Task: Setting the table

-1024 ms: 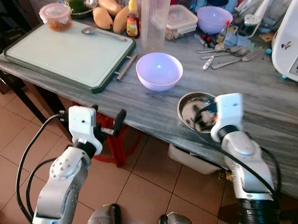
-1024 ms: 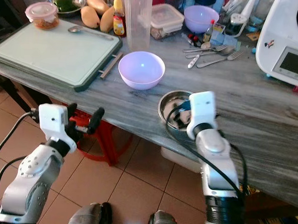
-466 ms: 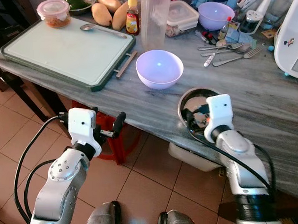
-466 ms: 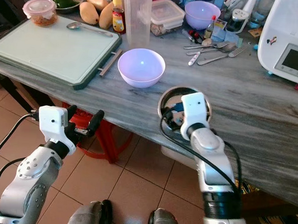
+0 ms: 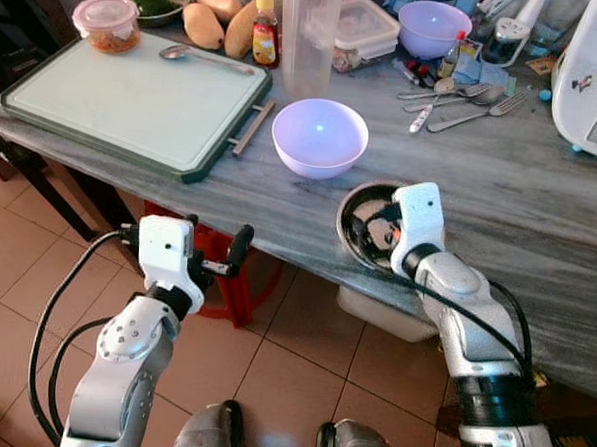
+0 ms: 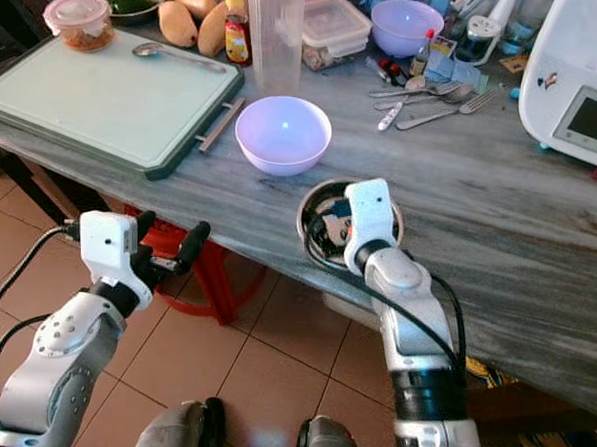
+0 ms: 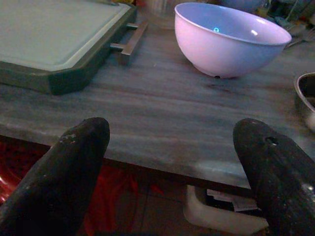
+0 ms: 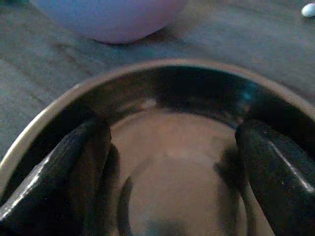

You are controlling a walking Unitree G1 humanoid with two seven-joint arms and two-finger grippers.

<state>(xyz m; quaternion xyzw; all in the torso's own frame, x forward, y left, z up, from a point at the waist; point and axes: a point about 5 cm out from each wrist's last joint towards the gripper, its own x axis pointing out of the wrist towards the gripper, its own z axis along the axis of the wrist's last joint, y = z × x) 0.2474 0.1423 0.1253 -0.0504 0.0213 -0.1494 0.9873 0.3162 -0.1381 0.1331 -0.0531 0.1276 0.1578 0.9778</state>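
A steel bowl (image 5: 352,198) sits near the front edge of the grey marble table (image 5: 500,194), just right of a lavender bowl (image 5: 319,136). My right gripper (image 5: 370,230) reaches down into the steel bowl. In the right wrist view its two black fingers (image 8: 74,162) stand spread apart against the inner wall of the steel bowl (image 8: 147,66). My left gripper (image 5: 213,241) hangs open in front of the table edge, holding nothing. The left wrist view looks across the table at the lavender bowl (image 7: 231,37).
A green-rimmed cutting board (image 5: 135,95) with a spoon (image 5: 187,55) covers the left of the table. Behind it stand a clear pitcher (image 5: 310,34), mangoes, a sauce bottle, containers, a second lavender bowl (image 5: 432,25) and loose cutlery (image 5: 455,97). A white appliance (image 5: 596,89) stands far right. A red stool (image 5: 220,280) is under the table.
The steel bowl has slid left toward the lavender bowl with my right gripper inside it. The left arm has stayed in place.
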